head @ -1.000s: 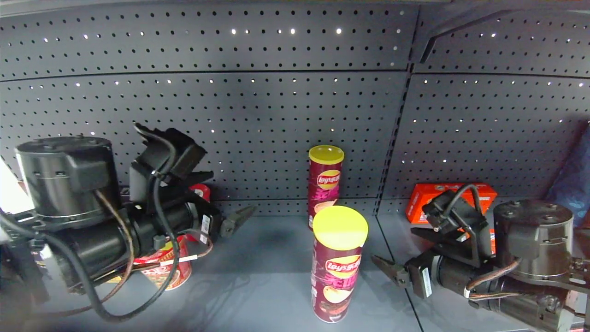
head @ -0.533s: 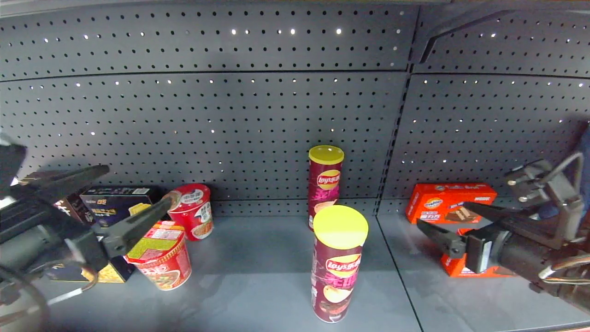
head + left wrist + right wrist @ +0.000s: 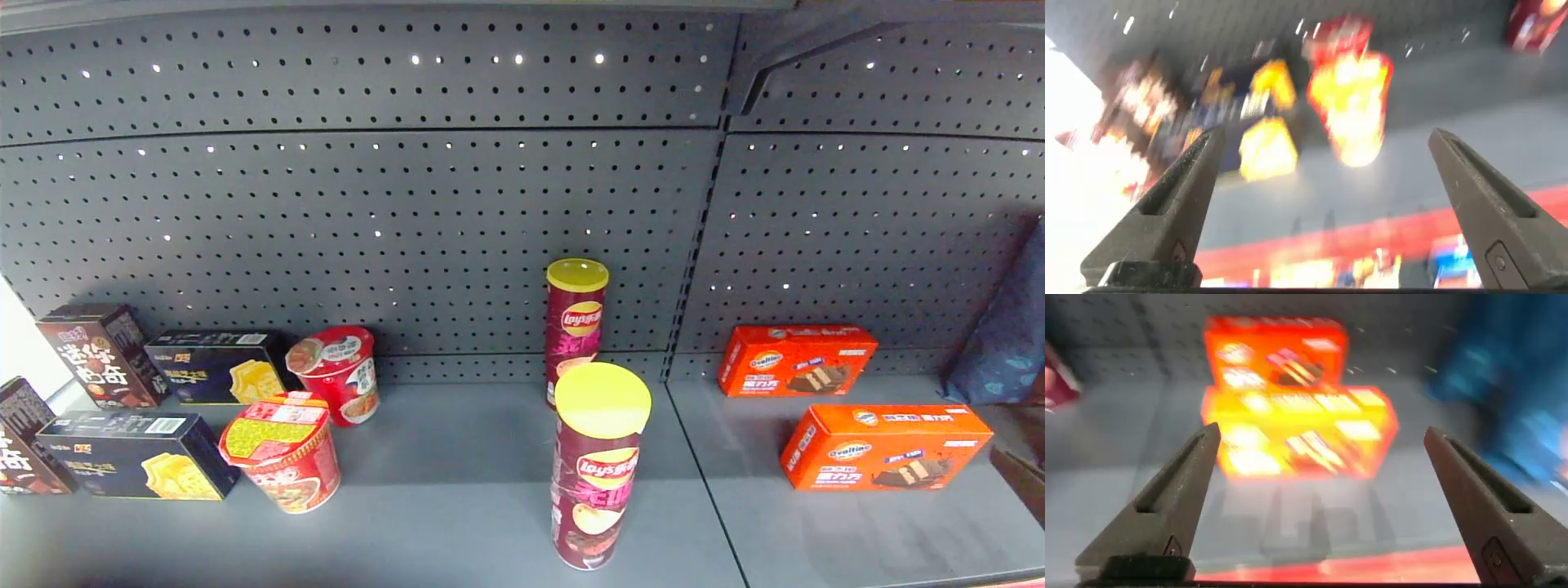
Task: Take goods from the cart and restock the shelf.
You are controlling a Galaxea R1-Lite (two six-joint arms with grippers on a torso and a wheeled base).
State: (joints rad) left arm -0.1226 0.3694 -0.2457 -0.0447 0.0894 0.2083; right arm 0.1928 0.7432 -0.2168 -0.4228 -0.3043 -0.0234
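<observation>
Left claw (image 3: 1324,135) and right claw (image 3: 1321,431) have withdrawn from the shelf (image 3: 457,490), both spread wide.

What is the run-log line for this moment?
left gripper: open, empty | right gripper: open, empty | shelf: front chip can, rear chip can upright centre | cup noodles left | orange boxes right

Both arms pulled back from over the shelf (image 3: 457,490), L gripper (image 3: 1324,137) & R gripper (image 3: 1320,431) now nearer the robot. Dark boxes (image 3: 131,465) and front orange box (image 3: 886,447) got uncovered.
</observation>
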